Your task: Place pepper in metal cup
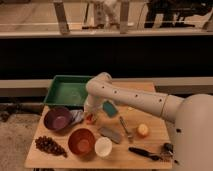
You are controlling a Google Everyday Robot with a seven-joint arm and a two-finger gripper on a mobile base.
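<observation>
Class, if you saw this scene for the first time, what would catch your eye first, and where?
The white arm reaches in from the right across the wooden table, its tool down near the table's middle, beside the purple bowl. Behind it sits a bright green tray at the back left; in front, an orange bowl and a white cup stand side by side.

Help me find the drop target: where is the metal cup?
Camera view: the metal cup sits left of centre on the table, between the purple bowl and the gripper, which hangs by the pepper.
</observation>
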